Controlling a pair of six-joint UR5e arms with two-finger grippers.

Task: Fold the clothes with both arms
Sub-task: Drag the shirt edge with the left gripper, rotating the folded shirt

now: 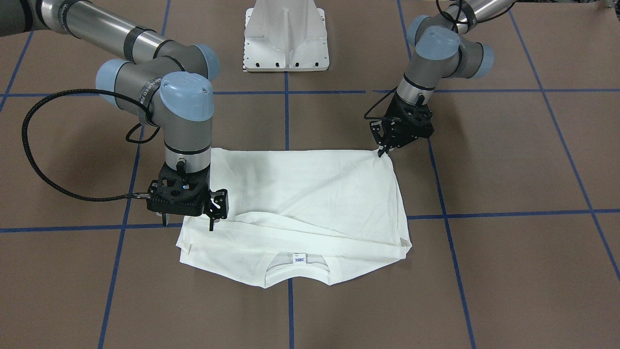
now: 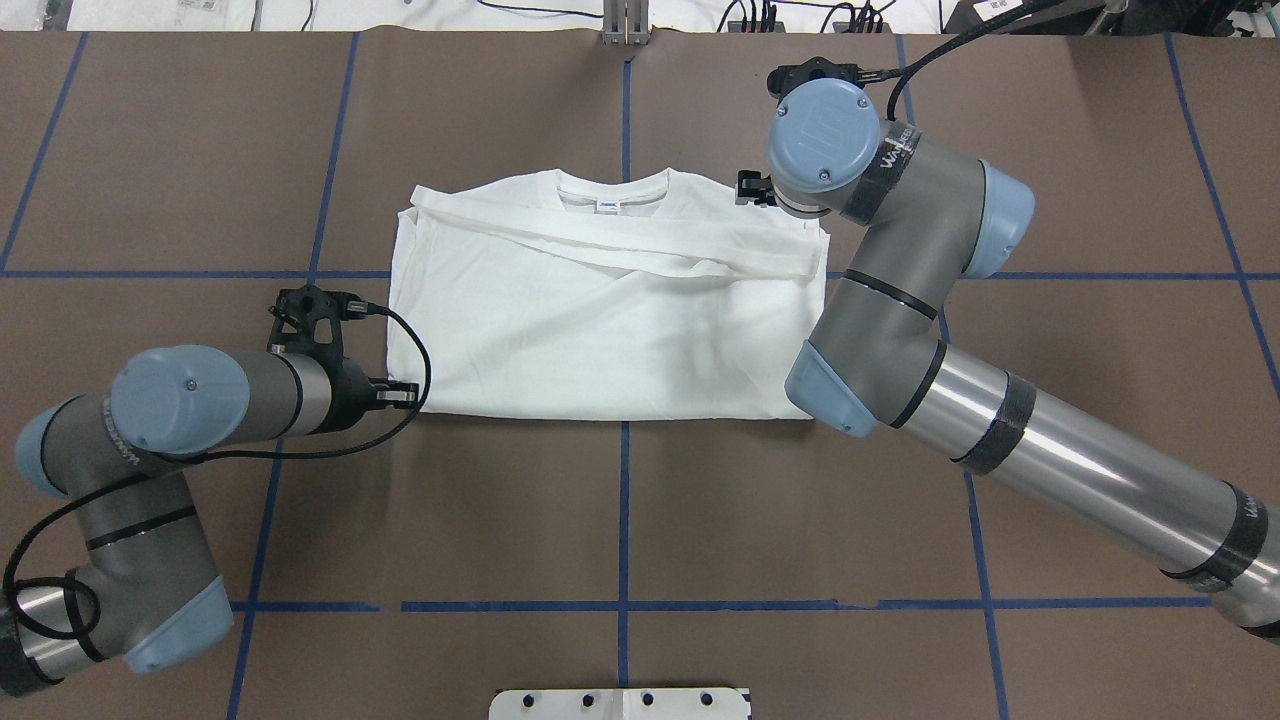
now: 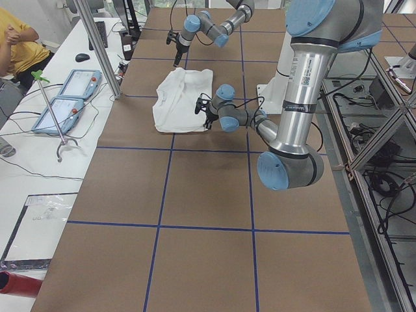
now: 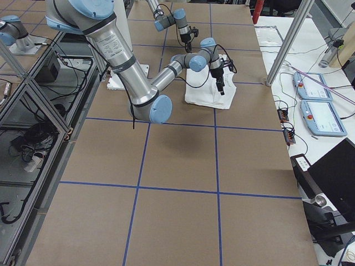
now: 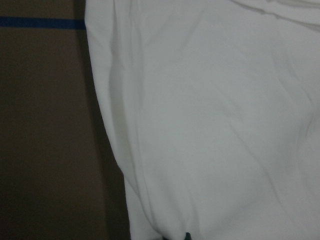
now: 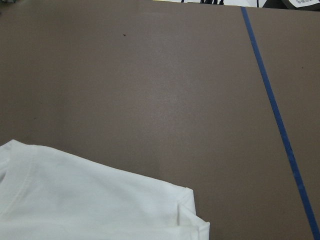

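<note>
Shirt (image 1: 310, 194) flat mid-bench; left gripper (image 1: 380, 153) tips together, touching its hem corner; right gripper (image 1: 188, 224) spread wide, straddling shoulder edge

"What did you work on?"
"A brown table (image 2: 800, 500), squared off with blue tape (image 2: 622, 520). A white stand (image 1: 286, 39) stood at my edge of it."
"And around it?"
"A white bench (image 3: 19, 195) ran along the far side, with two pendants (image 3: 60, 112), a mouse (image 3: 82, 57) and a metal post (image 3: 97, 49). A person (image 3: 16, 42) in yellow sat at its end. Behind me was a metal frame (image 4: 33, 84), with cables (image 4: 30, 138) on the floor. The light was even."
</note>
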